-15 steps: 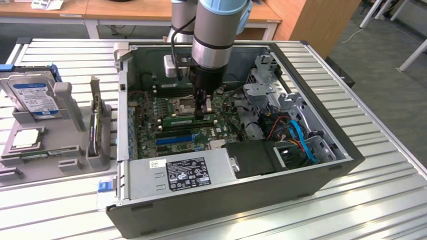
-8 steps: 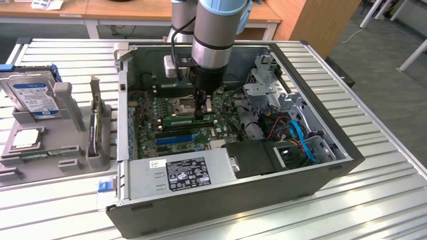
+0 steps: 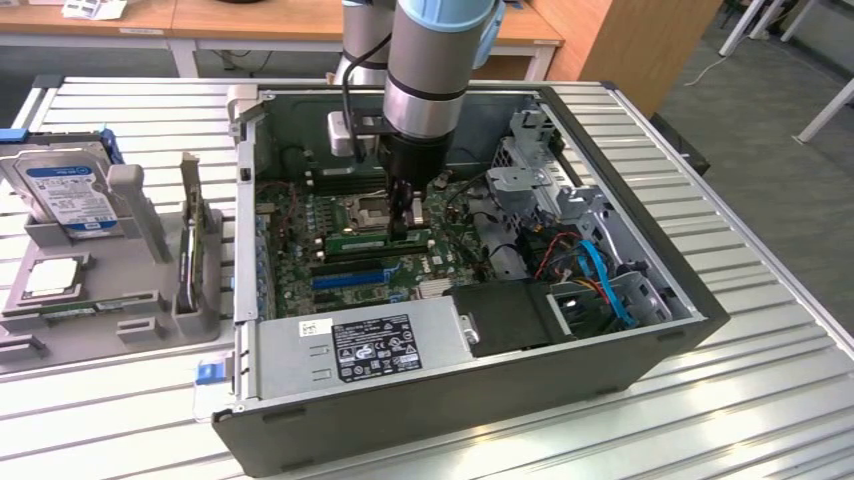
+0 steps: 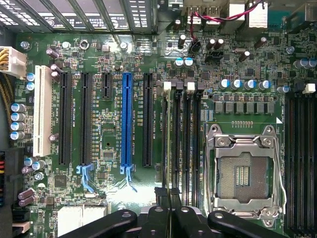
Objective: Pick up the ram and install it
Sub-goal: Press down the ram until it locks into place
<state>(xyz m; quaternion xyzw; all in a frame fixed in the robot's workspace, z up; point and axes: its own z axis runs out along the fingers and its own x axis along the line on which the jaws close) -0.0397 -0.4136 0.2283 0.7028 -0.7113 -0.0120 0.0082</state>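
Observation:
The ram (image 3: 367, 241), a narrow green stick, stands on edge among the memory slots of the motherboard inside the open computer case (image 3: 667, 330), just beside the empty processor socket (image 3: 367, 208). My gripper (image 3: 408, 228) reaches straight down from the arm and is shut on the stick's upper edge, towards its end on the exterior view's right. In the wrist view the black fingertips (image 4: 161, 194) of the gripper (image 4: 168, 196) sit close together over the row of memory slots (image 4: 187, 139), next to the socket (image 4: 245, 173).
A grey tray (image 3: 147, 330) at the exterior view's left holds a hard drive (image 3: 67, 190), a square silver processor (image 3: 54, 275) and another green strip (image 3: 83, 305). Inside the case are a power supply (image 3: 367, 345), blue cables (image 3: 601, 280) and drive cages (image 3: 534, 170).

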